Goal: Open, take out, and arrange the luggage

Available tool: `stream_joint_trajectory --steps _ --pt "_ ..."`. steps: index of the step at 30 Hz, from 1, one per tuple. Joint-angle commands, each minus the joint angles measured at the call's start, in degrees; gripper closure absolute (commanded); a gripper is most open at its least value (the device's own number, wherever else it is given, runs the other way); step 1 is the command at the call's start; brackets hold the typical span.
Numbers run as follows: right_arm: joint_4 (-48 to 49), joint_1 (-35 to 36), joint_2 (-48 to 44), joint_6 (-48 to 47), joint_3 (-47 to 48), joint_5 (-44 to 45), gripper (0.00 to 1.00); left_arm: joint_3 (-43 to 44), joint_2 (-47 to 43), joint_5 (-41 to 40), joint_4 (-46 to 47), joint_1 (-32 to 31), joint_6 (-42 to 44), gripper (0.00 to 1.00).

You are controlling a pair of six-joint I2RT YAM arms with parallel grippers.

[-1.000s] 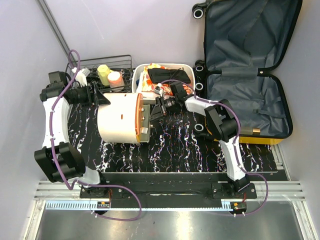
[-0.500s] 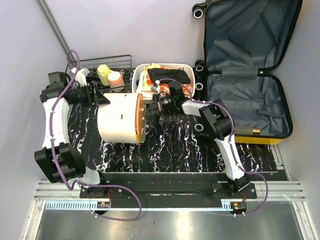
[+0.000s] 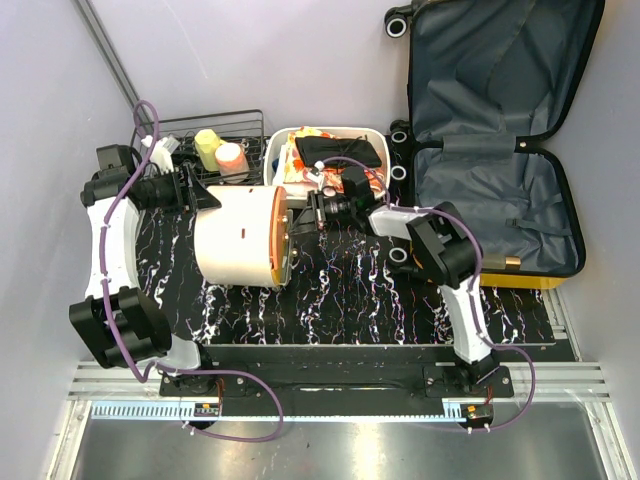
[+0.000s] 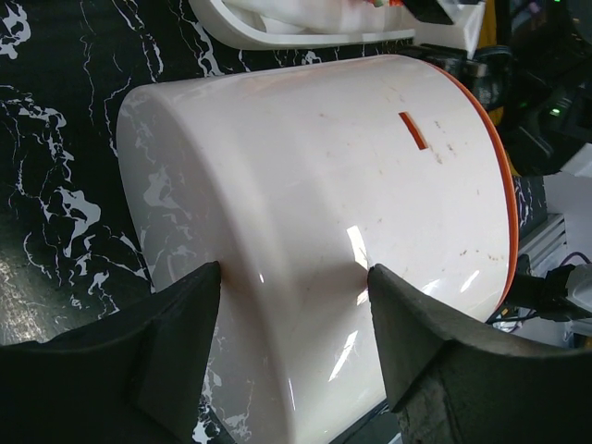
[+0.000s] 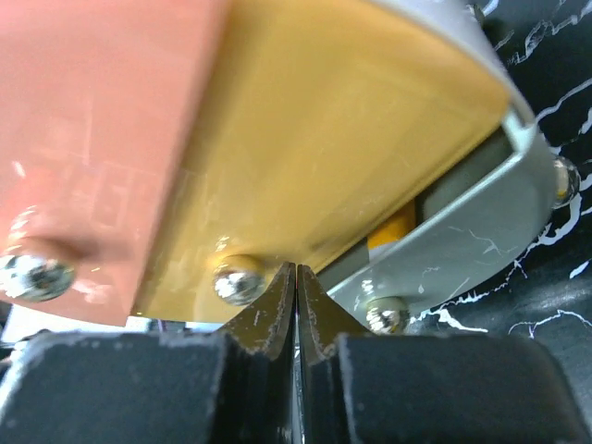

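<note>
The luggage [image 3: 500, 200] lies open at the right, its dark grey lining showing and its yellow shell edge along the front. A cream-and-orange rounded drawer cabinet stands mid-table. My left gripper [image 3: 205, 200] is open at the cabinet's back left edge. In the left wrist view its fingers [image 4: 294, 277] stand either side of the cream wall [image 4: 305, 157]. My right gripper [image 3: 300, 213] is shut and empty. Its tips [image 5: 295, 273] are at the cabinet's drawer fronts, by a round metal knob and a grey drawer.
A white tray [image 3: 281, 140] with several small items stands behind the cabinet. A black wire basket [image 3: 180, 135] with a yellow and a pink item [image 3: 230, 157] is at the back left. A black marbled mat [image 3: 340, 290] covers the table. Walls close in on left and right.
My right gripper has swung up and levelled by the cabinet's drawer fronts, and its arm has shifted right. The left arm and the cabinet have not moved.
</note>
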Motion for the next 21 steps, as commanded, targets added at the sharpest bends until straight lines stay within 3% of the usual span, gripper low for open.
stream_joint_trajectory --steps 1,6,10,21 --pt "-7.99 -0.89 -12.6 -13.54 -2.93 6.7 0.91 -2.21 0.6 -1.01 -0.72 0.34 0.07 0.32" --pt "-10.05 -1.6 -19.29 -23.13 -12.24 14.69 0.98 -2.83 1.22 0.22 0.86 1.66 -2.22 0.33" --pt "-9.87 -0.19 -17.9 -27.27 -15.41 20.23 1.0 -3.09 1.22 0.4 1.04 1.84 -2.66 0.33" --pt "-3.81 3.41 -6.65 -16.2 -8.04 19.28 1.0 -6.16 0.08 -0.21 1.22 1.93 -3.1 0.33"
